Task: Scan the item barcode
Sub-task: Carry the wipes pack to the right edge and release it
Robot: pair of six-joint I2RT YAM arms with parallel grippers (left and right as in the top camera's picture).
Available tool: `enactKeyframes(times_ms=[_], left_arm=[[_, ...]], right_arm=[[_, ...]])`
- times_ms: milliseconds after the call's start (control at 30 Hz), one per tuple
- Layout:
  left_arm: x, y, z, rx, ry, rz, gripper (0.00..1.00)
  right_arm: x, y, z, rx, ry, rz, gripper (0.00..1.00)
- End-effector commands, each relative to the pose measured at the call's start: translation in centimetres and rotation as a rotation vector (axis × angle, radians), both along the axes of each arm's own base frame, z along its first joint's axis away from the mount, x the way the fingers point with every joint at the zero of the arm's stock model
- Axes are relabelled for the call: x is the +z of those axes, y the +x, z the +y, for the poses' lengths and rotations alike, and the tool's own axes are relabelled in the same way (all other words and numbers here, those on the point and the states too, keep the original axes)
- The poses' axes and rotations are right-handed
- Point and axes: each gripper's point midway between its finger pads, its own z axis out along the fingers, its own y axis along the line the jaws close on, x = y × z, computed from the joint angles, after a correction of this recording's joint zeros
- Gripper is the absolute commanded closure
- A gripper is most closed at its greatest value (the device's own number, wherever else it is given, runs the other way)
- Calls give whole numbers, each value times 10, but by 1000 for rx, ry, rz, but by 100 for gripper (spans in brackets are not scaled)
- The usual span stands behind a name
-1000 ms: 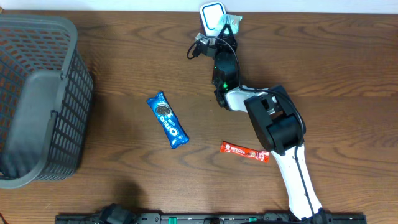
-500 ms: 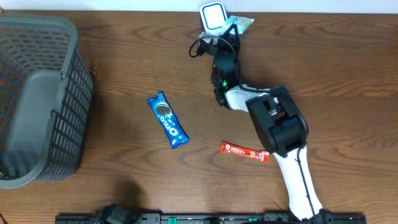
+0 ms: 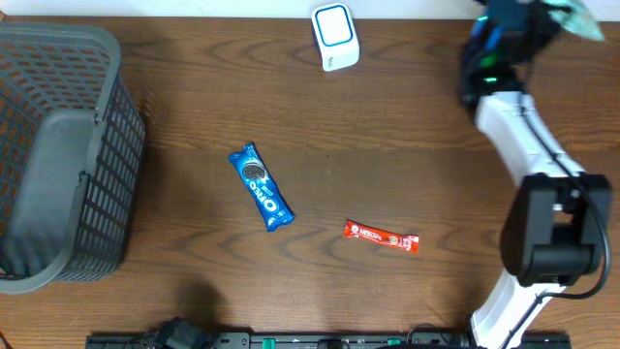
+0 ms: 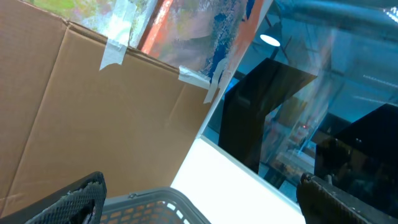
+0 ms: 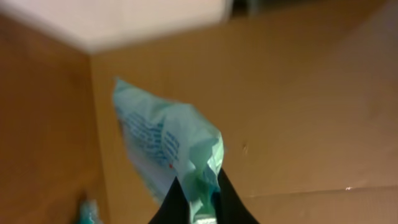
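The pale green packet (image 5: 168, 149) is pinched by its lower edge in the right pincer (image 5: 196, 200), whose jaws are shut tight on the wrapper. The rest of the packet stands up free above the tips. From overhead, the packet (image 3: 579, 17) is in the air over the far right corner of the desk (image 3: 194, 107). It is well apart from the scanner (image 3: 334, 34), which stands at the middle of the far edge. No barcode can be made out on the packet in either view.

As a judgement, this item is not being presented to the scanner right now, and the pictures cannot show whether its code has been read. The Oreo pack (image 3: 260, 186) near the desk's middle and the red bar (image 3: 381, 236) toward the near edge lie flat and untouched, so those two are probably left to do.

The basket (image 3: 58, 145) sits at the left edge. The left pincer (image 4: 202, 202) is spread wide and holds nothing, above the basket's rim (image 4: 155, 198).
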Motion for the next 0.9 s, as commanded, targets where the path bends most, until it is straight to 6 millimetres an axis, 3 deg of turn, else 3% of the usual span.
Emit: enactKeyframes(times_ms=[0, 133, 233, 367, 467, 567, 767, 800, 833, 867], left_arm=[[0, -5, 3, 4, -14, -17, 2], [0, -5, 3, 4, -14, -17, 2], [0, -5, 3, 4, -13, -17, 2], [0, -5, 3, 4, -14, -17, 2], [0, -5, 3, 4, -14, -17, 2], [0, -5, 3, 4, -14, -17, 2], [0, -5, 3, 4, -14, -17, 2], [0, -5, 3, 4, -14, -17, 2], [0, -5, 3, 4, -13, -17, 2], [0, -5, 3, 4, -14, -17, 2]], right_arm=[[-41, -26, -50, -157, 113, -61, 99], [-92, -69, -102, -301, 249, -40, 99], [-111, -101, -140, -410, 307, -71, 99], [-129, -129, -175, -465, 369, -54, 99], [-142, -138, -185, -465, 411, -40, 98], [-151, -142, -188, -461, 439, -30, 89], [-151, -142, -189, -461, 439, -37, 83], [-151, -142, -188, -462, 437, -31, 65], [-151, -141, -185, -459, 435, -25, 25], [-149, -138, -181, -451, 431, -23, 4]])
